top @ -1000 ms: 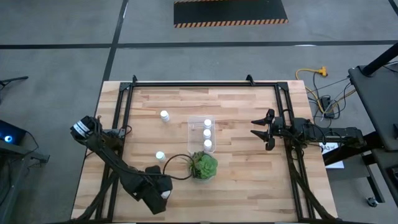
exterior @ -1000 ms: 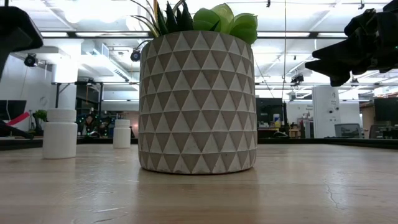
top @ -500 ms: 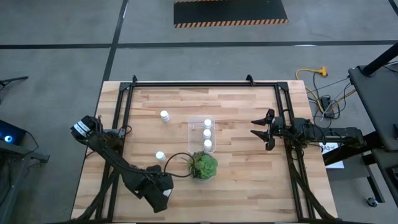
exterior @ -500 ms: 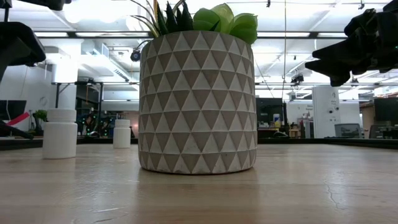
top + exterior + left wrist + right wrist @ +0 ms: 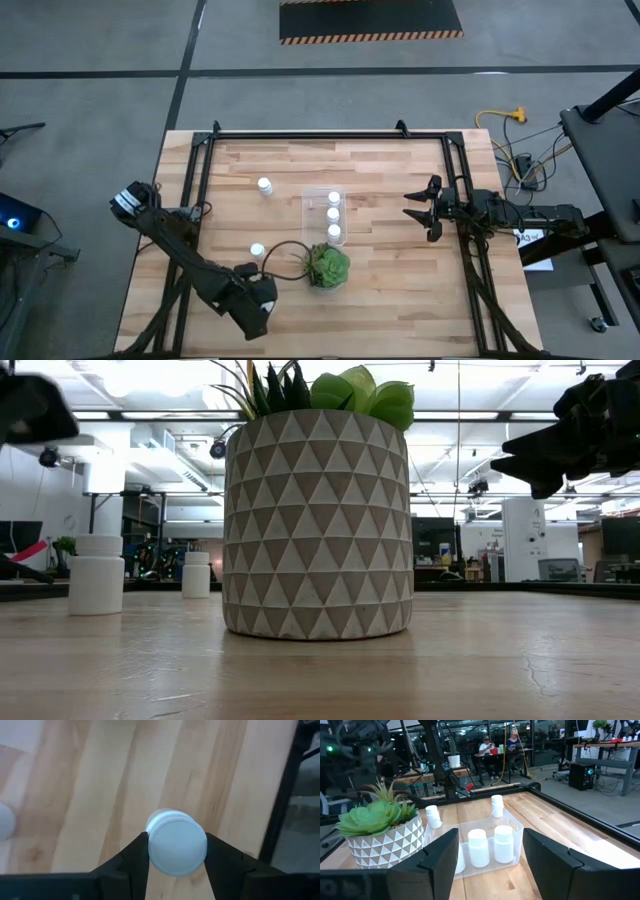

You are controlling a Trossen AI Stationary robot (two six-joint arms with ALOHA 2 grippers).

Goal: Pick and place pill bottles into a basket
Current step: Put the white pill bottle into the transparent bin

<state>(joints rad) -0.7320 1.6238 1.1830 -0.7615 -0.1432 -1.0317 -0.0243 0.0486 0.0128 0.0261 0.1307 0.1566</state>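
Note:
My left gripper [image 5: 258, 308] hovers near the table's front left, pointing steeply down, shut on a small white pill bottle [image 5: 177, 845]. Two more pill bottles [image 5: 257, 249] [image 5: 264, 185] stand upright on their bases on the wood left of the basket. The clear basket [image 5: 309, 213] sits mid-table with three bottles [image 5: 334, 213] standing inside. My right gripper [image 5: 425, 210] waits open and level at the right side, facing the basket [image 5: 516, 827], with nothing between its fingers. My left gripper pinches the bottle at its cap end [image 5: 151, 845] between its two fingers [image 5: 137, 852], one on each side. The fingers come from above, slanting down. The cap faces the wrist camera. I cannot tell whether the bottle's base is still on the table.
A green plant in a patterned round pot [image 5: 327, 266] stands just in front of the basket, close to the right of my left gripper. A black cable [image 5: 283, 262] curves beside the pot. Black frame rails [image 5: 200, 170] run along the table's left, right and far sides.
In the low view my left gripper's dark shape at the left edge has risen a little. In the high view the white bottle that showed between its fingers is now mostly covered by them. The other bottles, basket and right arm have kept still.

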